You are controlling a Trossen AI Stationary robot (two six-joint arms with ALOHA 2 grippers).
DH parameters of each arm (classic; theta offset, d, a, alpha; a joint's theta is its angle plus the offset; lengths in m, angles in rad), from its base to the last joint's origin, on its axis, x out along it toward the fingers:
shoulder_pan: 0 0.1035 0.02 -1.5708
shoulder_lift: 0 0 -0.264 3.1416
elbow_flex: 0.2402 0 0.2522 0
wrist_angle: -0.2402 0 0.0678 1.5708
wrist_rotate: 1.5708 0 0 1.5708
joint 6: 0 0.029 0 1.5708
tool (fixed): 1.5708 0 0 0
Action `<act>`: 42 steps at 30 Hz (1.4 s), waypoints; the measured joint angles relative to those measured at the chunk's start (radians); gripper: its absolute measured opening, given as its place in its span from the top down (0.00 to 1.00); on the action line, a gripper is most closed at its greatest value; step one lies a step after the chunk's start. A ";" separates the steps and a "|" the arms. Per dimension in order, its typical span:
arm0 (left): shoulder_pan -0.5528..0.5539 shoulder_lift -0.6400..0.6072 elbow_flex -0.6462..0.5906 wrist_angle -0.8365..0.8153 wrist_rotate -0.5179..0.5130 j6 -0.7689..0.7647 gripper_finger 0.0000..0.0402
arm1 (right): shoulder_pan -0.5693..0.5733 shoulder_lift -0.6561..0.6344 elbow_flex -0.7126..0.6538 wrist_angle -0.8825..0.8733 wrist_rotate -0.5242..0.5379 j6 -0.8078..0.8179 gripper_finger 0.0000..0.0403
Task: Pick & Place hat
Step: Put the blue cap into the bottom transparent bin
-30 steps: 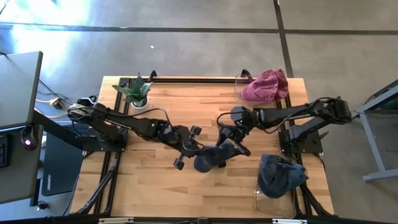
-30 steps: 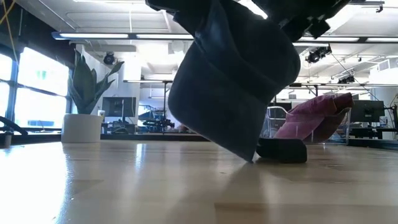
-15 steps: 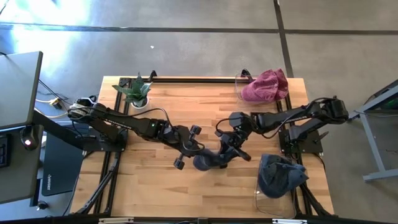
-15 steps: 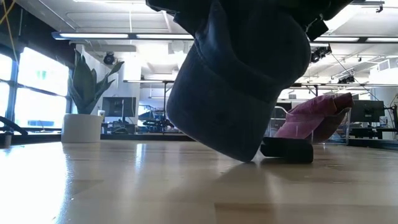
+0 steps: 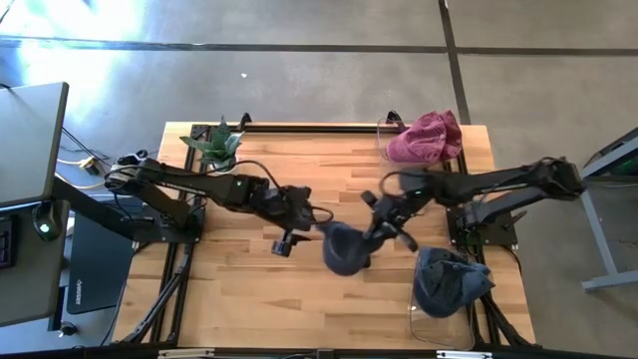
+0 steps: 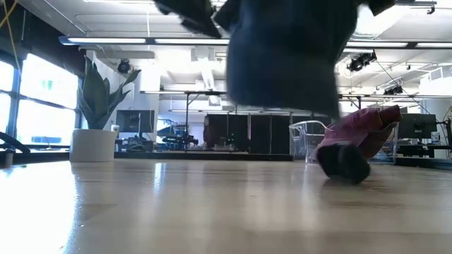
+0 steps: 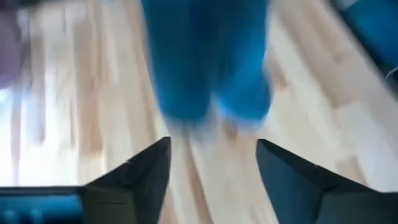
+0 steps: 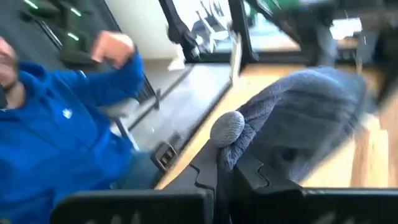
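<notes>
A dark blue brimmed hat (image 5: 345,249) hangs over the middle of the wooden table (image 5: 239,294), and the low view shows the hat (image 6: 286,53) clear of the tabletop. My right gripper (image 5: 383,229) is shut on its right-hand edge. In the right wrist view the hat (image 8: 305,124) and its top button lie just past the shut gripper (image 8: 227,180). My left gripper (image 5: 311,225) stands open just left of the hat. In its wrist view the gripper (image 7: 211,171) is apart from the hat (image 7: 208,62), with nothing between the fingers. My right gripper pinches the hat's cloth beside the top button between its two shut fingers, coming in from the table's right side. How many layers it has cannot be told. The hat hangs slack below and left of the fingers, lifted clear of the table.
A pink hat (image 5: 425,137) sits in a clear container at the far right corner. A grey-blue hat (image 5: 449,282) fills another clear container at the near right. A potted plant (image 5: 221,148) stands at the far left. A person in blue (image 8: 56,124) is beyond the table.
My left gripper has opened, let go of the hat and drawn back toward the table's left and far side. My right gripper has shut on the hat and carried it up. The hat, whose lower edge was on the table, now hangs clear.
</notes>
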 joint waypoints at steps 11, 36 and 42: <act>-0.001 0.019 -0.039 -0.006 -0.324 -0.133 0.31 | 0.190 -0.273 0.120 -0.268 0.045 0.192 0.99; -0.026 0.095 -0.067 0.149 -0.531 -0.241 0.31 | 1.014 -0.319 0.231 -0.745 0.814 0.705 0.99; -0.041 0.096 -0.067 0.209 -0.600 -0.238 0.31 | 1.130 -0.326 0.259 -0.734 0.906 0.789 1.00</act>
